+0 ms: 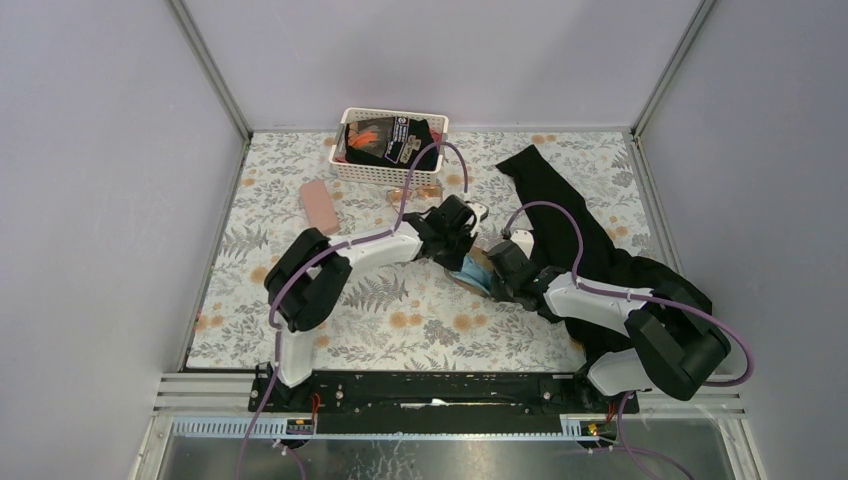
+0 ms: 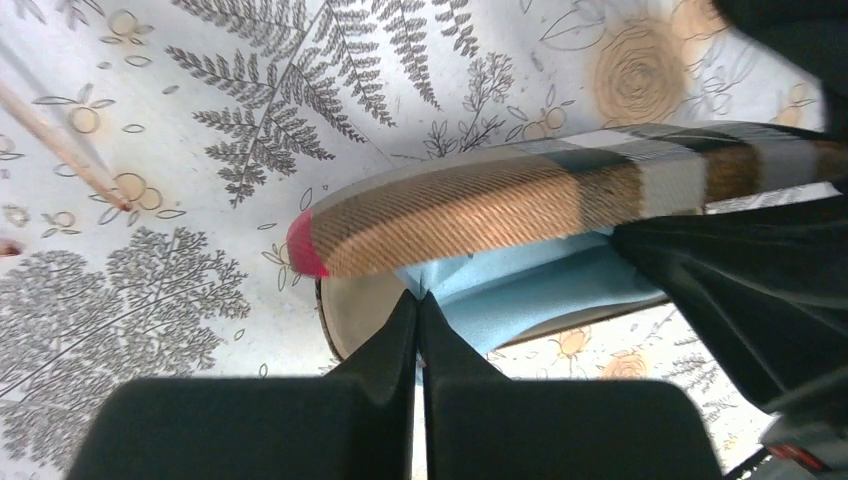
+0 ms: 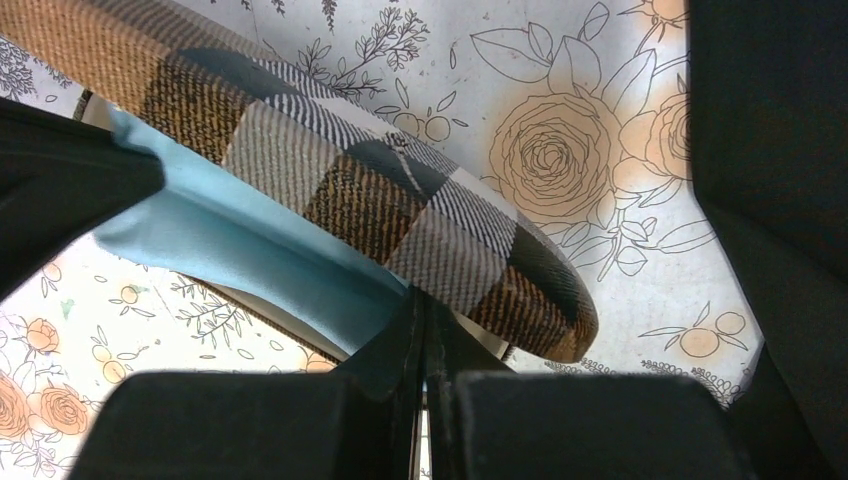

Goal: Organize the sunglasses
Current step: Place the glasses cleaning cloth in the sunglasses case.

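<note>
We find the left gripper [image 2: 418,300] clamped tight, its tips pinching a corner of the light-blue cloth [image 2: 520,295] that shows from under the plaid case [image 2: 480,210]. The right gripper [image 3: 422,300] is likewise closed on the cloth's opposite edge. In the top view, the wire-framed sunglasses [image 1: 418,190] lie at 11 o'clock from both grippers, just before the white basket [image 1: 345,172]. A pink case [image 1: 320,205] lies at 10 o'clock.
</note>
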`<state>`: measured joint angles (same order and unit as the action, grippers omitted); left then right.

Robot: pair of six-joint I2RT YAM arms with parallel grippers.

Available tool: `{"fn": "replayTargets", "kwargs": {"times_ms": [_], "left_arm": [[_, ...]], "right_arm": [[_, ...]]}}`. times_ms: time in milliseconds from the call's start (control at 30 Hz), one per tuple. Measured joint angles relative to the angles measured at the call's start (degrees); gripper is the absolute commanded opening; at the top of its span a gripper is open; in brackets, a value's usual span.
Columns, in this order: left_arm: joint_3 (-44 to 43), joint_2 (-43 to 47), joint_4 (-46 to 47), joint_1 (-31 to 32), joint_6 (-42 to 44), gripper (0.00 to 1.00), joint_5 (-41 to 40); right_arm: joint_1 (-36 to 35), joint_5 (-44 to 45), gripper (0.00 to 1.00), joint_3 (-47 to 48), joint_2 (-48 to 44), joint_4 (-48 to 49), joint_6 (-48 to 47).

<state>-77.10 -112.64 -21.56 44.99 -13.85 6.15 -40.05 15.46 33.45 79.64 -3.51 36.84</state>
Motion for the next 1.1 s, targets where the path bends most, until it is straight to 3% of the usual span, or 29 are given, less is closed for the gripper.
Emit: {"fn": "replayTargets", "kwargs": {"times_ms": [200,567,967,1100], "left_arm": [[1.2,3.7,1.4,0.3,0.8,0.00,-0.8],[2.0,1.1,1.8,0.3,1.0,0.00,-1.5],[0.7,0.3,0.7,0.2,0.3,0.29,-2.8],[0.6,0.3,0.6,0.2,-0.2,0.31,-2.5]], "right_arm": [[0.0,0.0,0.00,0.0,0.0,0.7,0.4],[0.0,0.0,0.00,-0.2,-0.1,0.8,0.4],[0.0,0.5,0.00,-2.1,-2.8,-0.5,0.6],[0.0,0.5,0.00,-2.1,-2.8,-0.5,0.6]]}}
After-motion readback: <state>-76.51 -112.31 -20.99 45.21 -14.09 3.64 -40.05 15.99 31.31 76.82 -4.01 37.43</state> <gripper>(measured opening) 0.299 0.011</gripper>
